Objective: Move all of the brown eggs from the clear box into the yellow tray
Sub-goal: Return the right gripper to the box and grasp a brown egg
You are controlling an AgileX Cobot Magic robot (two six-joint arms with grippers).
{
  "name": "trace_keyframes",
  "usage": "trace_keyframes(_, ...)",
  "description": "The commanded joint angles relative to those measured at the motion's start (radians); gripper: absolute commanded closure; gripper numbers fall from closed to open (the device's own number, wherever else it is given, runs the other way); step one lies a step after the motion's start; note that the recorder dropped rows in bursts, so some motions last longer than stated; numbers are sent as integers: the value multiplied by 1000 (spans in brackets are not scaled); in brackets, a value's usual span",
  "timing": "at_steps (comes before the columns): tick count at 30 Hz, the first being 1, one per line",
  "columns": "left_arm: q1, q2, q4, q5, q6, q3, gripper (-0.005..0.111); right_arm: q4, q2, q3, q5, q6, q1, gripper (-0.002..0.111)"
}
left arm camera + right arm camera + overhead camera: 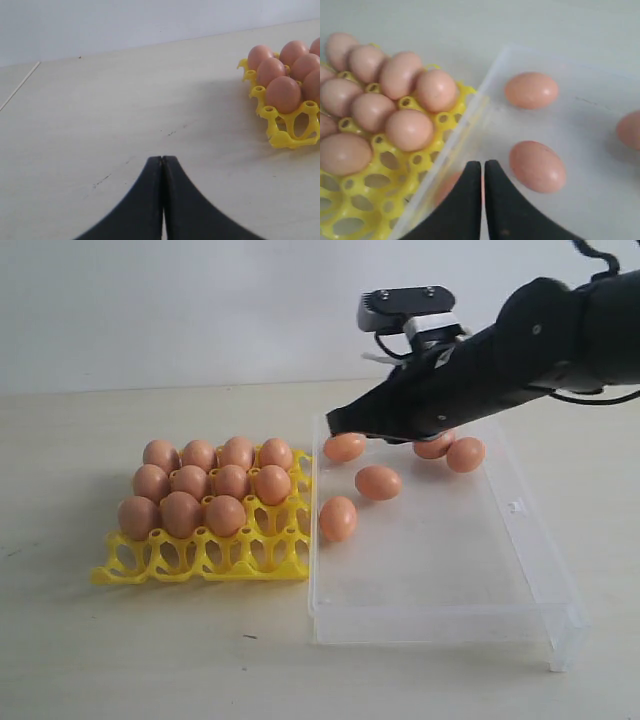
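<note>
**Item 1, yellow tray** [200, 565]: Left of centre in the exterior view, on the pale table [120, 670], with its right edge just beside the clear box. Eleven brown eggs [190, 480] sit upright in its cups. There are four in the far row, four in the second and three in the third. The nearest row shows only yellow lattice.

**Item 2, clear box** [440, 625]: Right of centre. Five eggs lie loose on their sides in its far half. Three are toward the left wall and two toward the upper right (one of these partly hidden by the arm).

**Item 3, right gripper** [334, 422]: Upper centre, reaching in from the upper right over the box's far left corner. Its black fingers [470, 200] are drawn nearly together with nothing between them. The nearest egg [344, 447] lies just below and right of the tip (contact cannot be told). The next egg [378, 482] lies lower right, apart from the tip. The lowest egg [338, 518] is well below it.

**Item 4, left gripper** [162, 158]: Its fingers are pressed flat together and hold nothing. It hangs over bare table, with a corner of the tray near.
</note>
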Motion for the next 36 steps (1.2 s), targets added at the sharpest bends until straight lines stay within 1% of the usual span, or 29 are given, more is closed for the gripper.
trace_keyframes(1, -6, 1, -2, -9, -5, -4, 107, -43, 34, -86, 211, -21, -96, 95)
trace_keyframes(2, -6, 1, -2, -9, -5, -4, 107, -69, 55, -117, 284, -21, -113, 91)
trace_keyframes(4, -6, 1, -2, -9, -5, -4, 107, -101, 88, -175, 369, -21, -128, 85)
trace_keyframes(5, -6, 1, -2, -9, -5, -4, 107, -126, 115, -214, 422, -21, -131, 79)
trace_keyframes(9, -6, 1, -2, -9, -5, -4, 107, -237, 204, -330, 535, -21, -131, 61)
trace_keyframes(10, -6, 1, -2, -9, -5, -4, 107, -286, 245, -395, 593, -21, -131, 57)
trace_keyframes(12, -6, 1, -2, -9, -5, -4, 107, -313, 286, -481, 644, -21, -118, 57)
trace_keyframes(14, -6, 1, -2, -9, -5, -4, 107, -319, 310, -535, 652, -21, -99, 57)
trace_keyframes(18, -6, 1, -2, -9, -5, -4, 107, -407, 361, -600, 665, -25, -36, 57)
trace_keyframes(21, -6, 1, -2, -9, -5, -4, 107, -384, 411, -633, 675, -54, -20, 57)
trace_keyframes(23, -6, 1, -2, -9, -5, -4, 107, -401, 439, -649, 680, -54, -15, 55)
trace_keyframes(25, -6, 1, -2, -9, -5, -4, 107, -404, 466, -662, 678, -54, -15, 46)
trace_keyframes(27, -6, 1, -2, -9, -5, -4, 107, -429, 483, -662, 667, -54, -15, 42)
trace_keyframes(36, -6, 1, -2, -9, -5, -4, 107, -449, 525, -662, 590, -54, -15, 43)
